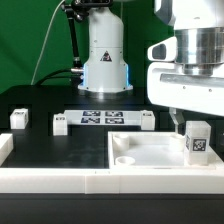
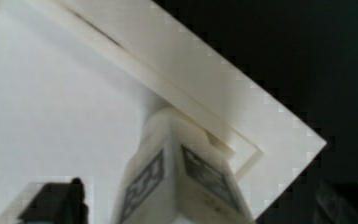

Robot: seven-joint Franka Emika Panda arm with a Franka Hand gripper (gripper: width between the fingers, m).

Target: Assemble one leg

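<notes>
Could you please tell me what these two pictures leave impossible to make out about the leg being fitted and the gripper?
- Gripper: in the exterior view the white wrist housing hides most of the fingers, so exactly how far open they are cannot be told.
- Leg: its foot is hidden behind the tray wall; whether it sits in a socket is unclear.
- Wrist view: leg blurred and cut off by the picture's edge; tag unreadable.
- Loose legs: tags too small.

The leg (image 1: pixel 197 141) stands upright at the exterior view's right, a small white post with a black-and-white marker tag on its side, standing in the near right corner of the white tray-like piece (image 1: pixel 150 152).
</notes>
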